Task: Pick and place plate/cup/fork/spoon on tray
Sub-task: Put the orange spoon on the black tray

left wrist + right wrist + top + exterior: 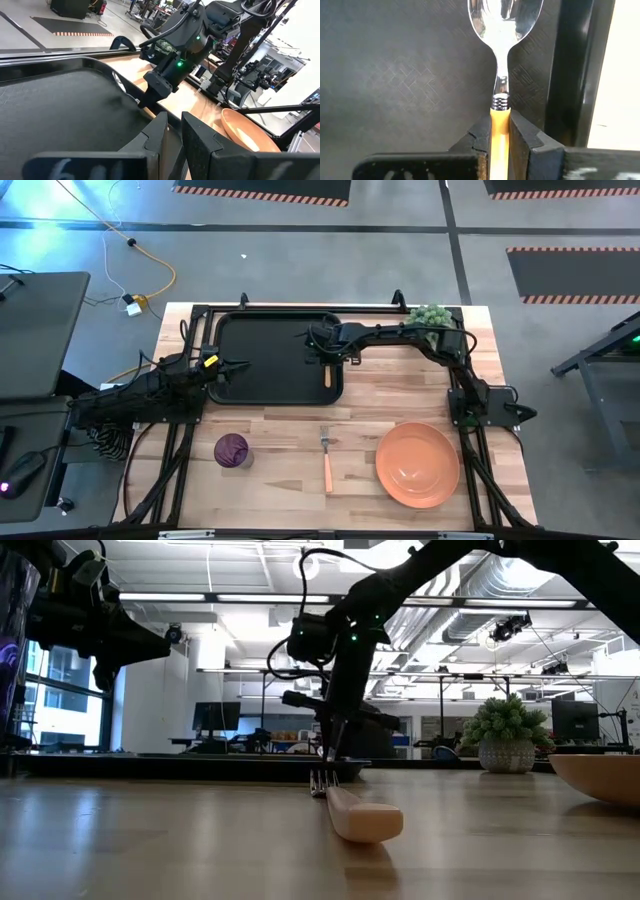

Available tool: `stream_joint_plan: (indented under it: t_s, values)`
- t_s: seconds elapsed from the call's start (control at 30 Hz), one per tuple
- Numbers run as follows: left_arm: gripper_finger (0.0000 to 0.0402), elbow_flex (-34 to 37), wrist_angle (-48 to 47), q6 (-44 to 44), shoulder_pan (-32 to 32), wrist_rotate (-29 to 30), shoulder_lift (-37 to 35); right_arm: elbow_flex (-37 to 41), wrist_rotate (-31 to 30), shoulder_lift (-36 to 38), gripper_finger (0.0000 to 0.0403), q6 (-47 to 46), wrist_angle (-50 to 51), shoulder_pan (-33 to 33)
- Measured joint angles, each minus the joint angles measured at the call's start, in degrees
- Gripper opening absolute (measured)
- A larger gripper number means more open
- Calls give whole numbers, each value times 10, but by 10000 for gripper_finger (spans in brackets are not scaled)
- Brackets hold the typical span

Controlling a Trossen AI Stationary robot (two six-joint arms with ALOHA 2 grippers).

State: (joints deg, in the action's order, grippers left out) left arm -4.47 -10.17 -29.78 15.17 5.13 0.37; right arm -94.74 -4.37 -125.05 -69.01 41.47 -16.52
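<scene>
Closest to the lens in the low view lies the fork (355,810), its orange handle end toward the camera on the wooden table (150,840). Behind it the right gripper (333,752) reaches down at the black tray (180,766), and the plate (600,778) shows at the edge, with a potted plant (506,735) farther back.

From the high view, the tray (260,355) sits at the far side of the table (400,400), toward the left. The right gripper (328,356) is over the tray's right part, with the spoon (328,373) below it, handle lying toward the tray's near right rim. The left gripper (232,366) waits over the tray's left edge. The cup (231,450) stands on the near left of the table, the fork (327,458) lies near the middle, tines pointing away from the front edge, and the plate (417,464) rests just right of it, apart from it.

Left wrist view: the left gripper (174,131) has its fingers close together with only a narrow gap, holding nothing, above the tray (55,110). The right gripper (150,97) stands farther off at the tray's rim, and the plate (247,132) lies beyond.

Right wrist view: the right gripper (500,131) is clamped on the spoon (503,30) by its orange handle, just behind the metal collar, the bowl over the tray (395,75) floor near its rim.
</scene>
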Motion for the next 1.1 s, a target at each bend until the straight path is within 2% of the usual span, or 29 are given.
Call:
stream_joint_plan:
  t_s: [0.37, 1.1]
  values:
    - [46, 0, 0, 0, 0, 0, 0, 0, 5, -3, 47, 3, -1, -3]
    - [46, 0, 0, -2, 0, 0, 0, 0, 0, -3, 51, 20, -2, -3]
